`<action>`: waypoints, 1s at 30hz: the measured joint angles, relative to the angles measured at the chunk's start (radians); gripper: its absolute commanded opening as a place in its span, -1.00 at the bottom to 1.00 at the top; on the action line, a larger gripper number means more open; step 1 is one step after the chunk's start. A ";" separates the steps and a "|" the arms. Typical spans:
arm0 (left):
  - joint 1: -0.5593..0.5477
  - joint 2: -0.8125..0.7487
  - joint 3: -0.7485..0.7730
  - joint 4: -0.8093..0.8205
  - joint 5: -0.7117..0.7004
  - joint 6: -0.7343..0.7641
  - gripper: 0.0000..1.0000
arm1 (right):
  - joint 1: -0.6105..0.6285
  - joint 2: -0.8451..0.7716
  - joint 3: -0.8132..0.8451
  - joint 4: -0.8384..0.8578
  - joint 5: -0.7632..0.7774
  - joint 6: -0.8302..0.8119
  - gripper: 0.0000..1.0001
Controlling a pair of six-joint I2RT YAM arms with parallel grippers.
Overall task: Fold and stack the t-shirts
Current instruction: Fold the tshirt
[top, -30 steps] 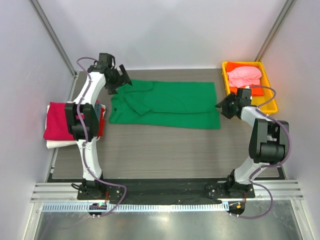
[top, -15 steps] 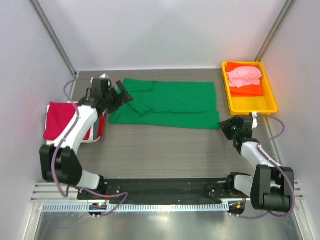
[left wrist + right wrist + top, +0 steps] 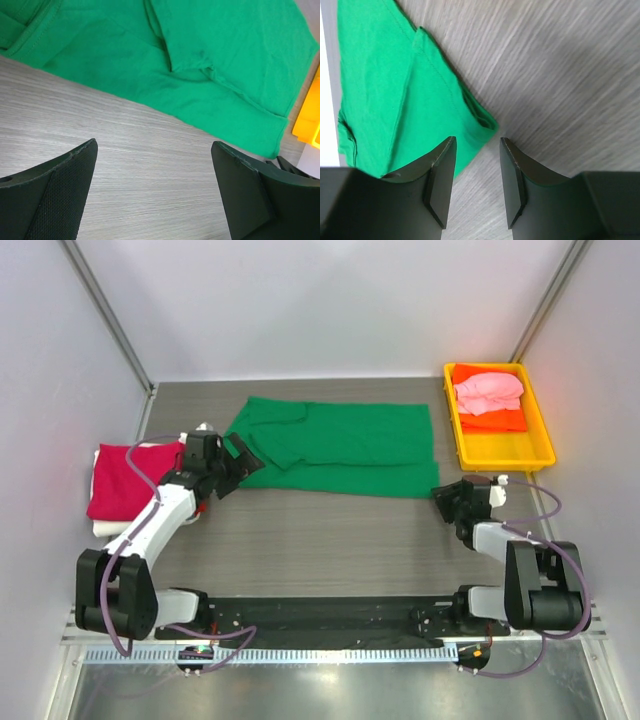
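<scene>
Both arms had swung to the near edge of the green t-shirt (image 3: 340,445), which lay half-folded across the counter (image 3: 320,540). My left fingers (image 3: 65,185) stood wide apart, empty. My right fingers (image 3: 440,170), part-open, lined up on its near-right corner, so the next fold looked due.

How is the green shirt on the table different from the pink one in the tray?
The green shirt lies spread flat on the table; the pink shirt sits bunched in the yellow tray, on an orange shirt. The green covers more area than the pink. Both are plain cloth.
</scene>
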 measured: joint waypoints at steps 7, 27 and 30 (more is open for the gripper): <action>0.005 -0.029 -0.001 0.014 -0.013 0.005 0.92 | 0.037 0.030 -0.005 0.036 0.069 0.049 -0.33; 0.010 -0.057 -0.077 0.013 -0.004 0.004 0.84 | -0.062 -0.089 0.012 -0.119 0.039 -0.105 -0.98; -0.004 -0.086 -0.126 0.024 -0.005 -0.009 0.76 | -0.139 -0.235 -0.015 -0.215 0.014 -0.170 -0.98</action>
